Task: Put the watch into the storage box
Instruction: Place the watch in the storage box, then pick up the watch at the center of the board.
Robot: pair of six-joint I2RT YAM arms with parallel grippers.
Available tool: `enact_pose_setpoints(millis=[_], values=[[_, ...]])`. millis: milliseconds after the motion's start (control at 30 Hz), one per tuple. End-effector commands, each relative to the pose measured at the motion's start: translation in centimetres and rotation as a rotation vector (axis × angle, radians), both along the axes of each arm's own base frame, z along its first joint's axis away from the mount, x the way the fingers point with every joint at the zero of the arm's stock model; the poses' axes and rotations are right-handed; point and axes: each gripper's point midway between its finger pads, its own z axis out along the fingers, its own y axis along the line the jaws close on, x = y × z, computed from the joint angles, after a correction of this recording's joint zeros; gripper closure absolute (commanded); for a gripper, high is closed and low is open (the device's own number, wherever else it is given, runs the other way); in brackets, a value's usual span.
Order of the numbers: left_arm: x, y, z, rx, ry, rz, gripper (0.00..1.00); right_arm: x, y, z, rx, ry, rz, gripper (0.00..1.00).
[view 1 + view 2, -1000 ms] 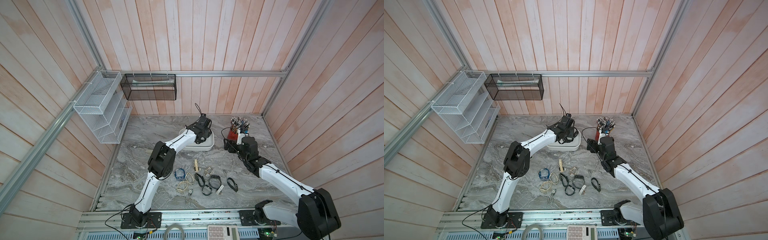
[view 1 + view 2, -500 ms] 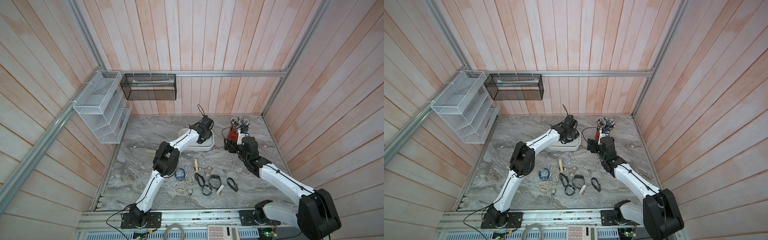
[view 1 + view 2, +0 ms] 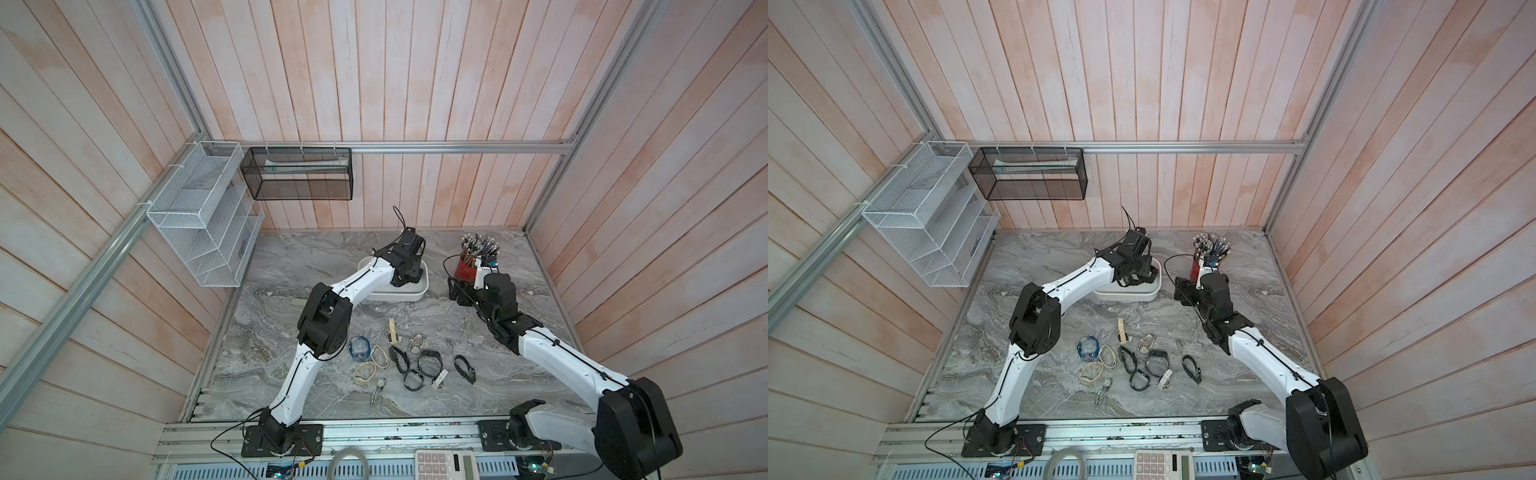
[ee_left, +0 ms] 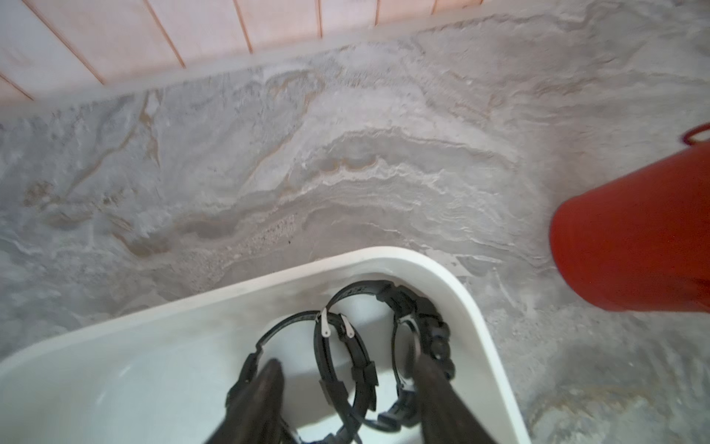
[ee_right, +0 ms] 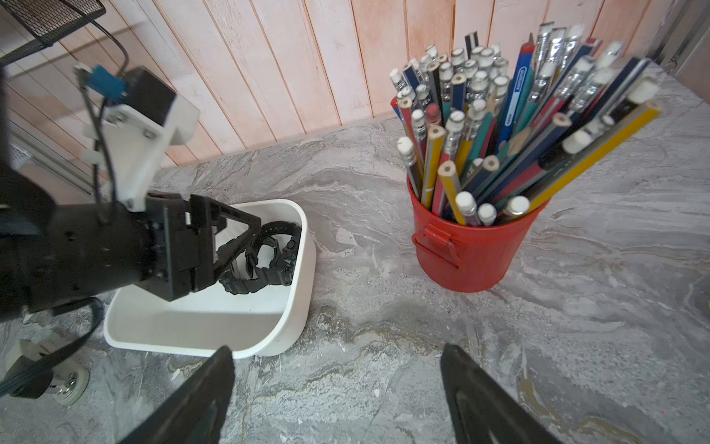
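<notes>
The storage box (image 4: 461, 292) is a shallow white tub at the back middle of the table, seen in both top views (image 3: 415, 295) (image 3: 1144, 296). Black watches (image 4: 342, 365) lie bunched in its corner, one with a thick case (image 4: 426, 330). My left gripper (image 4: 345, 371) reaches down into the box, open, its fingers standing either side of a watch strap without pinching it. The right wrist view shows the same gripper (image 5: 246, 238) over the watches (image 5: 269, 253). My right gripper (image 5: 338, 355) hangs open over bare table just right of the box (image 5: 296, 307).
A red pot of pencils (image 5: 468, 253) (image 3: 465, 270) stands right of the box. Several more watches and bands (image 3: 428, 363) lie at the table's front middle. A black mesh basket (image 3: 297, 174) and a white wire rack (image 3: 203, 220) hang on the walls.
My left gripper has shifted a little to the right over the box and its jaws have opened, letting go of a watch. The right arm has not moved.
</notes>
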Motion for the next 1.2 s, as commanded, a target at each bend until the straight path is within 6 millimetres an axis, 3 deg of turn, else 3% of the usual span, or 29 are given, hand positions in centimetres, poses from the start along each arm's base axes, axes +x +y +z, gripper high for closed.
enact_pose_setpoints(millis=[0,67,233,367,500,600,833,1067,1167], values=[[-0.3,-0.4,7.8,-0.146,-0.147,-0.03,0.2,0.6,-0.2,1.5,-0.001,-0.032,-0.01,0.14],[-1.0,0.7,9.5,-0.175,-0.192,-0.022,0.1,0.6,-0.3,1.4,-0.004,-0.028,-0.012,0.14],[-4.5,5.2,11.9,-0.296,-0.271,-0.009,0.04,0.7,-0.3,0.7,0.001,-0.002,-0.008,0.14],[-8.6,8.9,10.8,-0.443,-0.272,-0.013,0.02,0.8,0.0,-0.4,0.007,0.036,-0.001,0.14],[-11.6,11.8,8.0,-0.546,-0.227,0.039,0.01,0.9,0.2,-1.2,0.004,0.061,0.008,0.14],[-12.4,12.2,7.1,-0.577,-0.209,0.049,0.0,0.8,0.4,-1.7,-0.006,0.087,0.021,0.14],[-12.2,12.0,8.8,-0.591,-0.252,0.024,0.0,-1.0,0.0,-4.6,-0.055,0.218,0.032,0.17],[-12.4,12.8,8.6,-0.555,-0.277,0.04,0.0,-6.2,-0.3,-9.0,-0.111,0.439,0.049,0.27],[-12.5,13.2,8.4,-0.544,-0.285,0.055,0.0,-8.8,0.2,-10.5,-0.132,0.507,0.071,0.36]])
